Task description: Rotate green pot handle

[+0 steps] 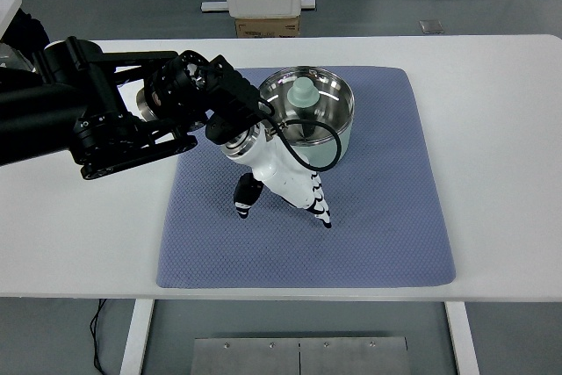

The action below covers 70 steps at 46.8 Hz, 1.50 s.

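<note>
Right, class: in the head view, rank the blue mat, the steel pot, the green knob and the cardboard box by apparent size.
1. Blue mat
2. Steel pot
3. Cardboard box, though it sits farther off and partly hidden, so unsure
4. Green knob

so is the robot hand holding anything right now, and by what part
Nothing is held. The left robot hand hangs over the blue mat in front of the pot, fingers pointing down and relaxed, wide open. The pot's handle cannot be made out.
</note>
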Available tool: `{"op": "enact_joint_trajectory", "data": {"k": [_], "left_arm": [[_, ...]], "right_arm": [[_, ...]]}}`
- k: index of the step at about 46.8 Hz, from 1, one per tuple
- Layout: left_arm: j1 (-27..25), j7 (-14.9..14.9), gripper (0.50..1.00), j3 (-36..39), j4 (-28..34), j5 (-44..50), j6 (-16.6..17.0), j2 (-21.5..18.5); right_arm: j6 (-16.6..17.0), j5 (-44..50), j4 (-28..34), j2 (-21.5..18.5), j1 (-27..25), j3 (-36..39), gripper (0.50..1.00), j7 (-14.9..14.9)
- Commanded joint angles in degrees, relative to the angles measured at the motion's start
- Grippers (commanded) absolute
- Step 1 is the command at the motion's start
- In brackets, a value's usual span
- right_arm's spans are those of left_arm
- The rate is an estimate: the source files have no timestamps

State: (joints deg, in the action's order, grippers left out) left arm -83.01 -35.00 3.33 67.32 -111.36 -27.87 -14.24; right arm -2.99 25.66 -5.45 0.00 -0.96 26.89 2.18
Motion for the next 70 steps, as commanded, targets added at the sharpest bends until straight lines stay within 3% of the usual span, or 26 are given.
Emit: {"op": "enact_joint_trajectory", "data": {"k": [1, 70], "left_arm": [[-0.1, 0.0, 1.0, 0.4, 0.4, 0.0, 0.0, -0.3], [-2.7, 0.0, 1.0, 5.1, 1.2, -0.1, 0.1, -8.9]], "right_arm": [[0.0, 0.0, 0.0, 0.0, 0.0, 0.0, 1.0, 0.0], [0.0, 0.0, 0.0, 0.0, 0.0, 0.0, 1.0, -0.1]]}}
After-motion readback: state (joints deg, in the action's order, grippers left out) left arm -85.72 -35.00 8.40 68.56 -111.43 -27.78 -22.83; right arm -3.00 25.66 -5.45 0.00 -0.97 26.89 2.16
